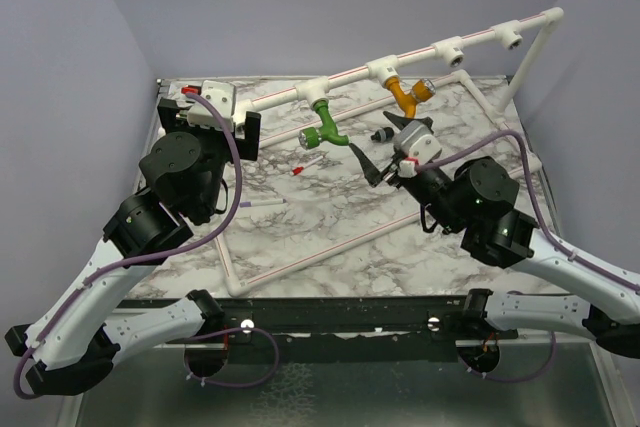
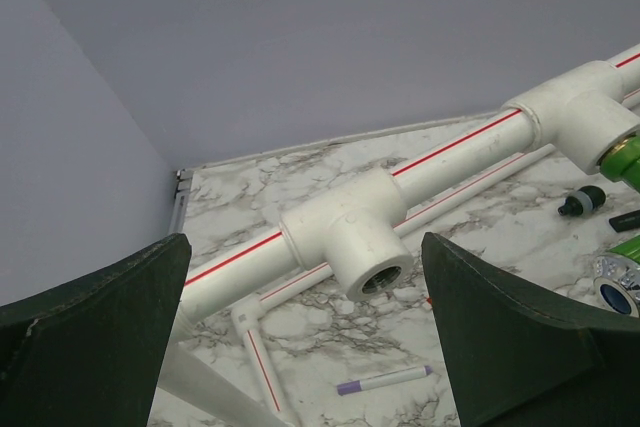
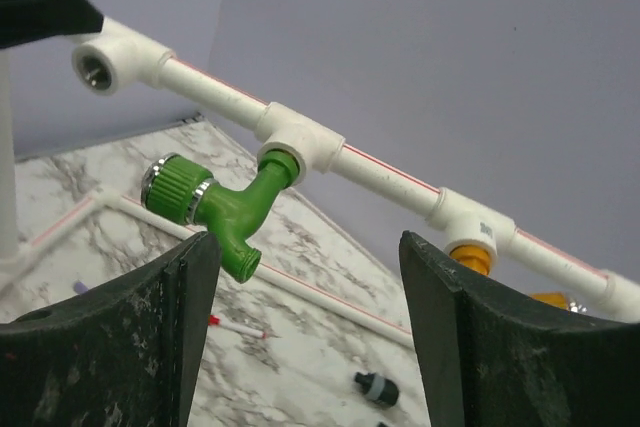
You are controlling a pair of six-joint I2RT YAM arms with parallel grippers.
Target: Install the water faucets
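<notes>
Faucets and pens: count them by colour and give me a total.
Green faucet: 1
Orange faucet: 1
Purple pen: 1
Red-tipped pen: 1
Total: 4

Pipe frame (image 1: 350,74) stands on the table (image 1: 330,247), its raised rail crossing the back from left to right, with low pipes lying flat on the tabletop in front of it. Left faucet (image 1: 325,125) and right faucet (image 1: 405,95) hang from neighbouring sockets mid-rail, two more sockets to their right, and a small fitting (image 1: 381,134) lies on the tabletop between and just in front of them. Far pen (image 1: 308,164) lies in front of the left faucet, near pen (image 1: 262,203) closer in and further left; left gripper (image 1: 247,135) sits by the rail's left end, right gripper (image 1: 392,145) just in front of the right faucet, beside the fitting.
</notes>
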